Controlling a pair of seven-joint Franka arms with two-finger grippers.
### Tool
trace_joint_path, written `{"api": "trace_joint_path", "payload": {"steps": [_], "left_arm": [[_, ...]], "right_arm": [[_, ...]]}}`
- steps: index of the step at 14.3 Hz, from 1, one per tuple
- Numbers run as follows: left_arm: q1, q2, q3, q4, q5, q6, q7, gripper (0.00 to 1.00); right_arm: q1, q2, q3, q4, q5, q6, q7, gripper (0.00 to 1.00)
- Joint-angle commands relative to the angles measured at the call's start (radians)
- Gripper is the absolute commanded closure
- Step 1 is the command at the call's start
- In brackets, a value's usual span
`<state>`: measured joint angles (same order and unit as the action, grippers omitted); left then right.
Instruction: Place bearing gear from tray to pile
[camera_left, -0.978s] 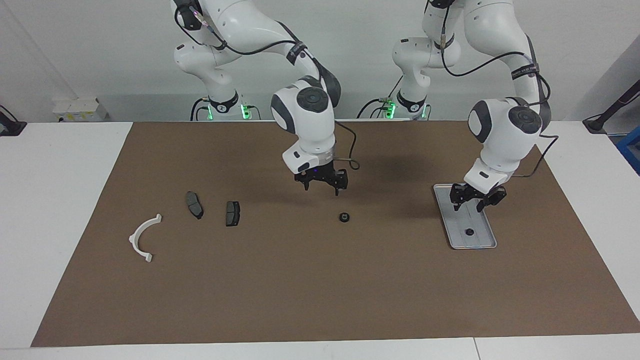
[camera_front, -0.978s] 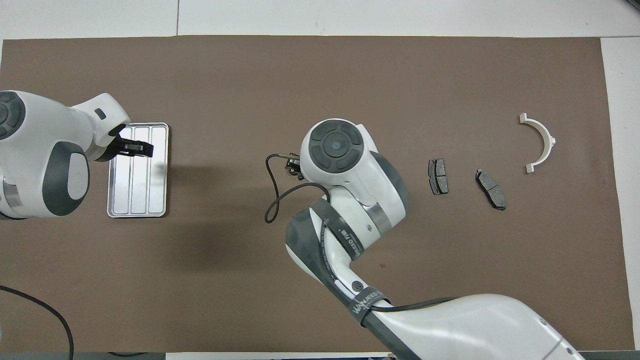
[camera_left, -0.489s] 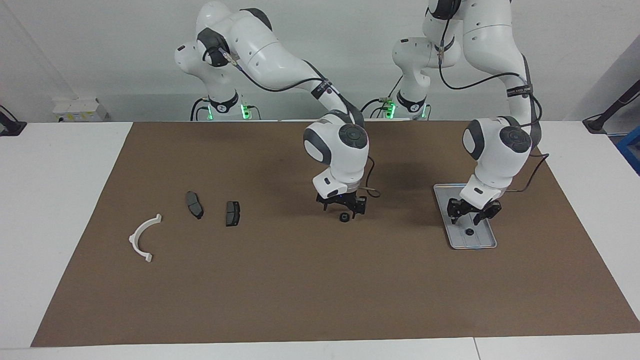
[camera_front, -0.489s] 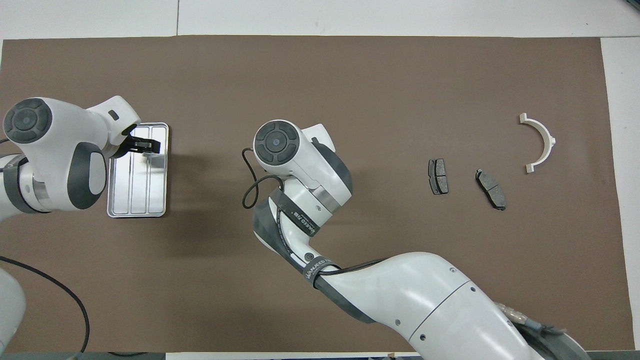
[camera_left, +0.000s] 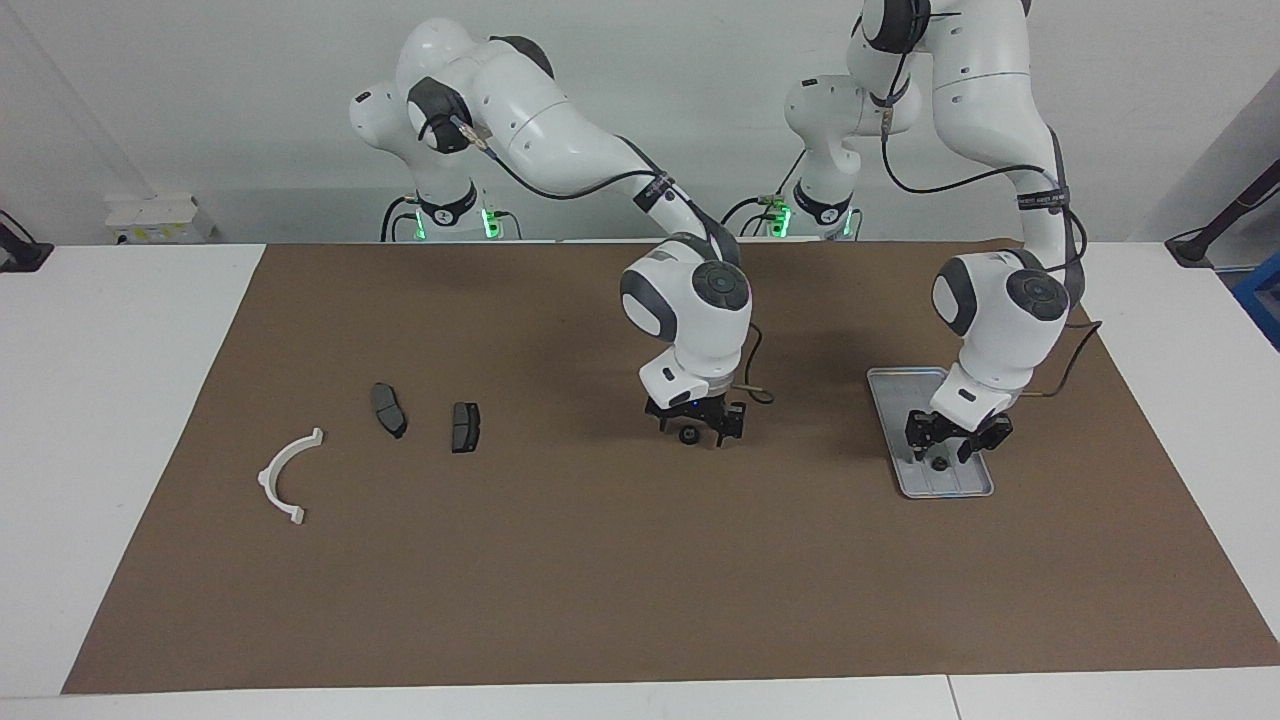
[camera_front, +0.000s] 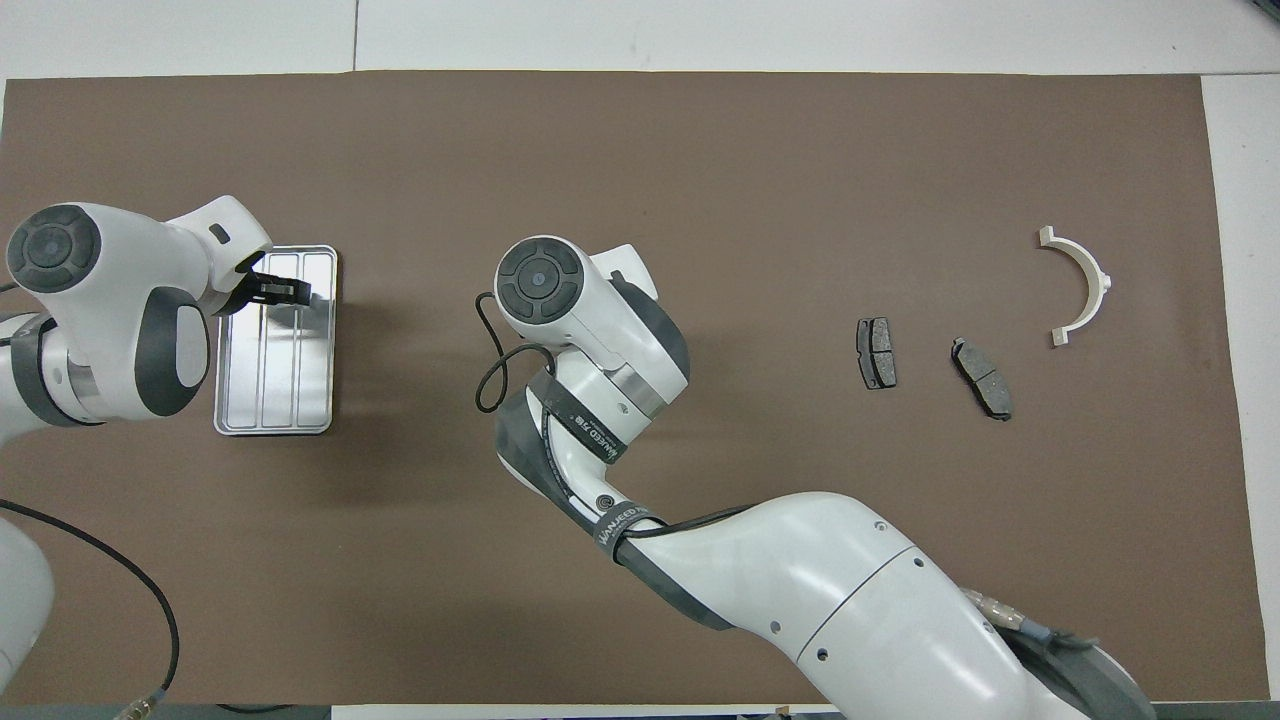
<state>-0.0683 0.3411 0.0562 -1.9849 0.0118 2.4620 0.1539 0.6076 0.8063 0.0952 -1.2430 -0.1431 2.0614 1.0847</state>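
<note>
Two white robot arms bend steeply down over a brown mat. The right gripper (camera_left: 697, 432) sits low at the middle of the mat, fingers spread on either side of a small black gear (camera_left: 689, 435) lying there. The left gripper (camera_left: 943, 448) is down in the silver tray (camera_left: 890, 385) toward the left arm's end, around a second small black gear (camera_left: 940, 464); whether its fingers pinch it, I cannot tell. Toward the right arm's end lie two dark pads (camera_left: 389, 409) and a white half-ring (camera_left: 288, 476)
</note>
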Motion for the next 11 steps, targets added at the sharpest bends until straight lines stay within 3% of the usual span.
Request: {"api": "trace_joint_path", "payload": {"steps": [1,7,8,11], "left_arm": [[0.007,0.012,-0.006,-0.006,0.017,0.032,0.009,0.32],[-0.001,0.026,-0.006,-0.009,0.016,0.055,0.007,0.36],[-0.001,0.024,-0.006,-0.009,0.016,0.055,0.009,0.41],[0.002,0.026,-0.006,-0.009,0.016,0.055,0.01,0.59]], "right_arm": [[-0.008,0.028,0.011,0.03,-0.007,0.02,0.014,0.0],[-0.028,0.028,0.017,0.031,-0.004,-0.015,-0.006,0.03],[-0.028,0.028,0.017,0.033,0.009,-0.015,-0.006,0.09],[-0.025,0.028,0.017,0.033,0.046,-0.017,-0.006,0.1]]}}
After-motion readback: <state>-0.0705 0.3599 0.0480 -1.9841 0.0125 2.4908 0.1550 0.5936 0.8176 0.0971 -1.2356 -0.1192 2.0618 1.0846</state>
